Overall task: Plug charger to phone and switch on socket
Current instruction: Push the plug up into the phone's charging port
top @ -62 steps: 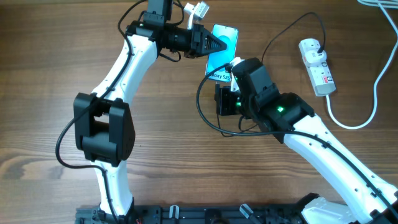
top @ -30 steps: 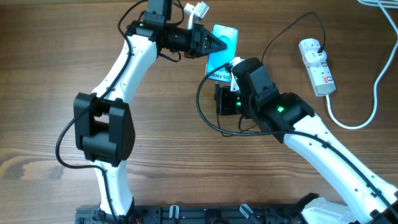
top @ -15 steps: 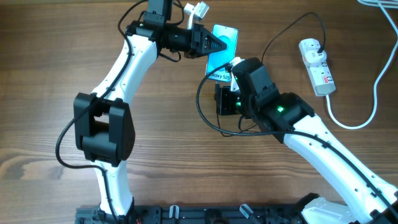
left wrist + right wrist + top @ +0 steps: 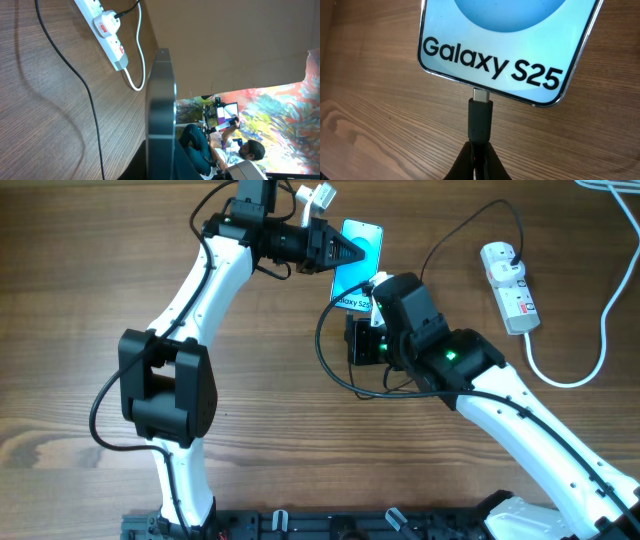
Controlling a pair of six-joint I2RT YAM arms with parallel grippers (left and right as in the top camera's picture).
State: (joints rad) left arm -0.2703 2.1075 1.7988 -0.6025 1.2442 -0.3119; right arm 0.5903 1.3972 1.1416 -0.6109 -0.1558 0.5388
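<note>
At the phone's short edge: the connector (image 4: 480,117) of the charger (image 4: 450,235) is set against the port of the phone (image 4: 505,35), just under the "Galaxy S25" text. Nearly the whole metal tip is showing, so it is not plugged in yet.
Right gripper (image 4: 477,155): closed on the rear of the connector, which is pinched between the fingertips.
Left gripper (image 4: 338,250): judged from the overhead view to be clamped on the phone's side edge. In the left wrist view the phone is seen edge-on, and whether it rests on the table (image 4: 80,330) cannot be told.
Phone position: upper middle of the table, between the two grippers, with the cyan screen facing up.
Charger run: the black cable is looped from the socket (image 4: 510,285) round to the connector.
Socket: far right, well apart from both grippers. Its switch positions are too small to be read.
Step in hand: plugging in, judged to be not yet finished.
Next move: a short, straight push along the connector's axis is called for while the phone is braced by the left gripper. The connector would then be released and the right arm carried over to the socket, where a red-marked switch must be pressed.
</note>
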